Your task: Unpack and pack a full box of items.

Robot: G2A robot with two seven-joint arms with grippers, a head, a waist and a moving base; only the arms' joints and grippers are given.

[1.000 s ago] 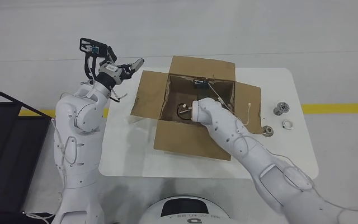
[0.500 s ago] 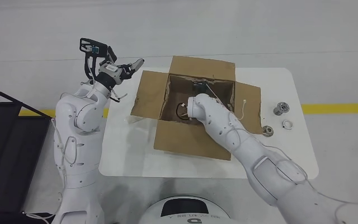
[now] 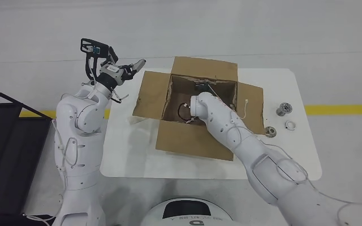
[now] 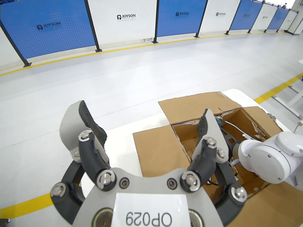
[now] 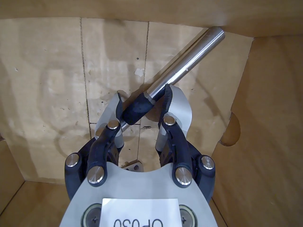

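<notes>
Bright even light, fisheye wrist cams

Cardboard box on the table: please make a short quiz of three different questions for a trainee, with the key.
1. True or false: the left tool is open and holds nothing.
2. What is the right tool closing on inside the cardboard box? A) a metal rod B) a bottle C) a cup
3. Fill in: the small round parts lie on the table, ___ the box.
Key: 1 true; 2 A; 3 outside.
</notes>
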